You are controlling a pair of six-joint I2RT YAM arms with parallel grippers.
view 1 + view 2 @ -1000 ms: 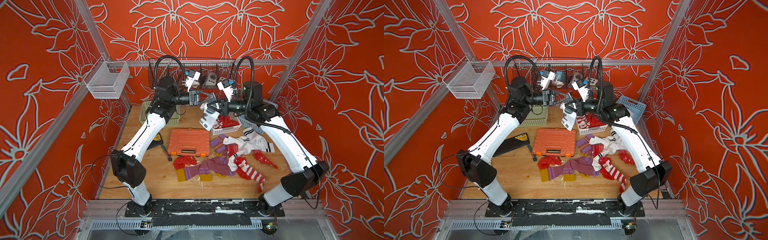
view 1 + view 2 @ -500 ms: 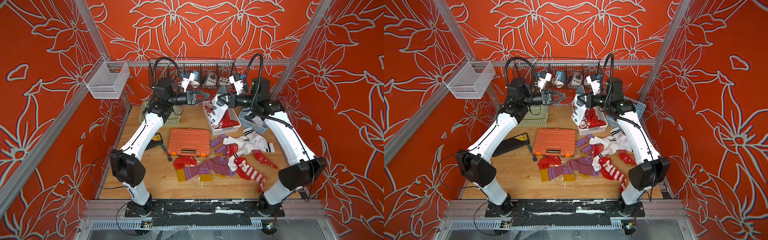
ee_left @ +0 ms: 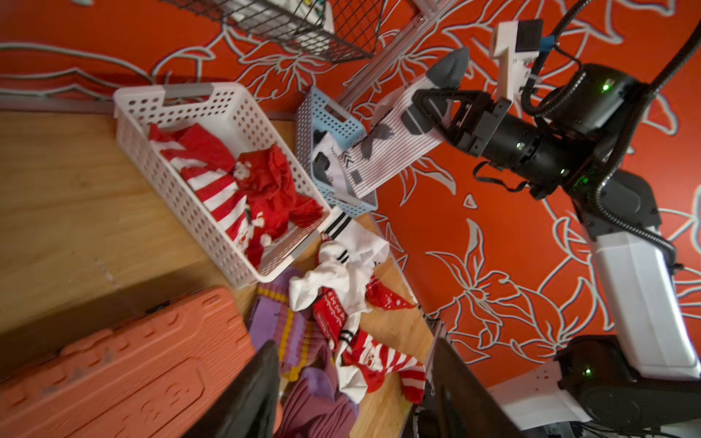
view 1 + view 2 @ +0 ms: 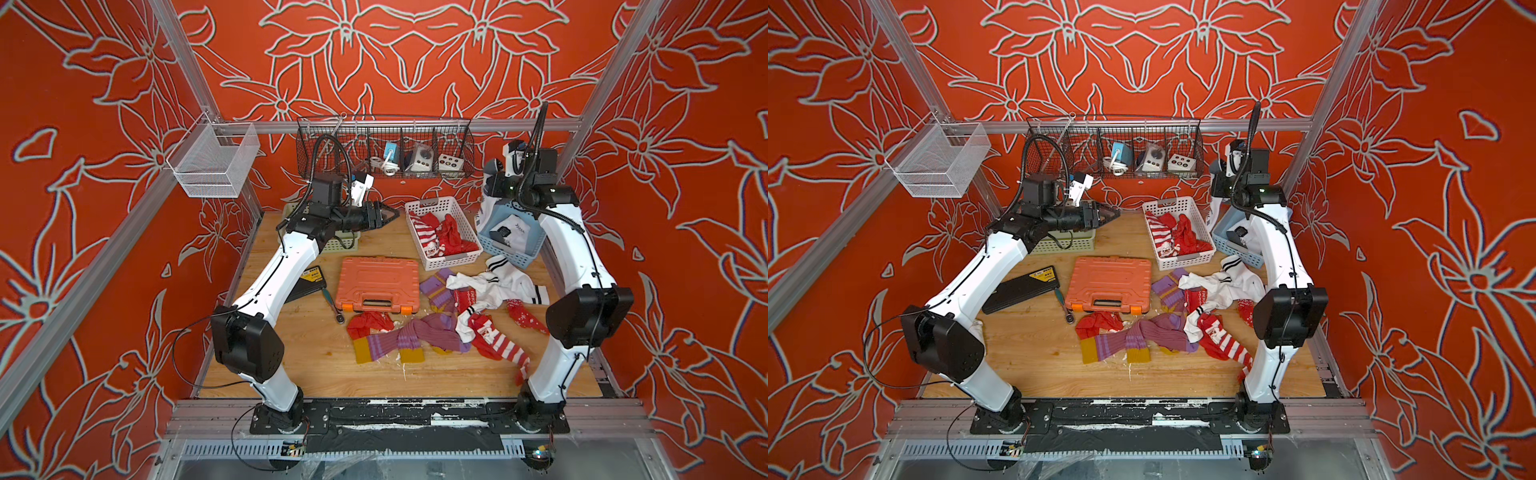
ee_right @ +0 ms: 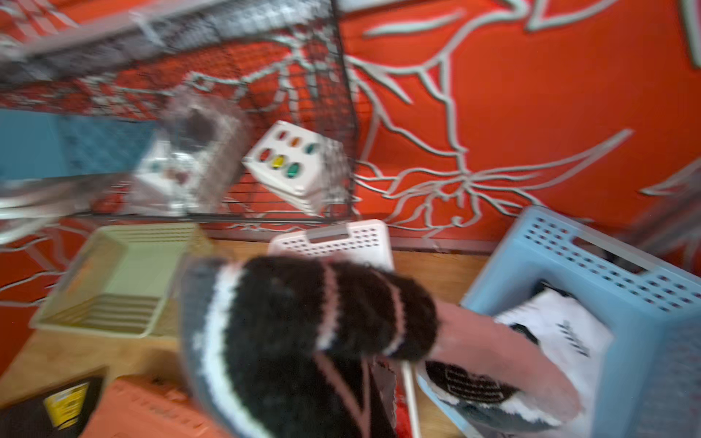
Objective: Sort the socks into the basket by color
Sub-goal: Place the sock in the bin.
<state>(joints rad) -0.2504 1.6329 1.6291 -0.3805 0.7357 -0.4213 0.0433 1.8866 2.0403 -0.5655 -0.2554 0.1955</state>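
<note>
Across the wooden table: an orange case near the middle and three baskets along the back. Green basket on the left, seemingly empty. White basket in the middle, holding red socks. Blue basket on the right, turned at an angle, with one white sock already inside.

In front of the baskets, beside the case, a loose pile of socks not yet sorted: purple with mustard toes, red with white stripes, white with black bands.

Step in hand, by the look of it: dropping another white one into the blue basket. Held white sock with grey-black marks, raised above the table, lower end hanging at the blue basket's rim. Right gripper clamped on it near one end.

To do this well:
- Carry the pinch further over the basket's middle.
- Lower enough to fold the dangling end inside, not drape it across the rim.
- Then release fully and lift straight up, to avoid dragging fabric back out.
- Mind the basket's wall and avoid nudging it.

Left gripper: jaws apart, nothing between them, hovering over the back of the table near the green basket. Keep it clear of the drop.
</note>
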